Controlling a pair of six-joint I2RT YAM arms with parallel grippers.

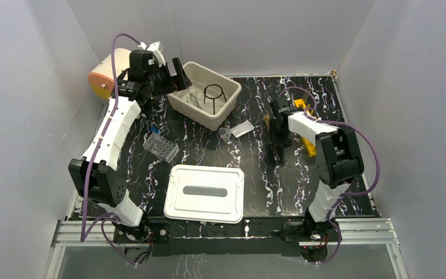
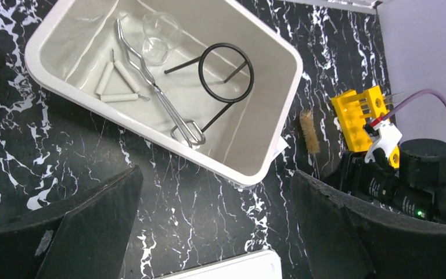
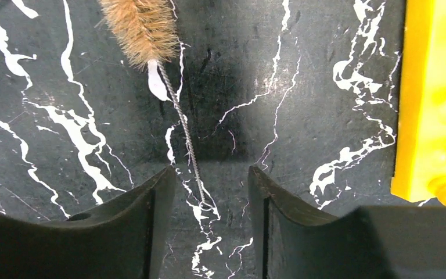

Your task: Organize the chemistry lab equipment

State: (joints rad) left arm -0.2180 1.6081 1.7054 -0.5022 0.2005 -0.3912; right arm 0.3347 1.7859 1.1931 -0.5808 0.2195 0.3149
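A cream bin point(image 2: 64, 87) holds the black wire ring stand point(image 2: 226, 72), metal forceps point(image 2: 157, 93), a clear beaker point(image 2: 162, 35) and white tubes point(image 2: 119, 81). My left gripper point(image 2: 215, 192) hangs above the bin's left rim, jaws wide open and empty. The tan-bristled brush point(image 3: 142, 23) lies on the table, and its twisted wire handle point(image 3: 186, 133) ends between my right gripper's point(image 3: 209, 174) fingers. Those jaws are open, neither finger touching the wire.
A yellow rack point(image 3: 435, 99) lies just right of the right gripper point(image 1: 279, 142). A white lid point(image 1: 205, 193) sits front centre. A clear vial tray point(image 1: 161, 146) and a small clear bag point(image 1: 235, 132) lie mid-table. The cream cylinder with an orange face point(image 1: 100, 81) is back left.
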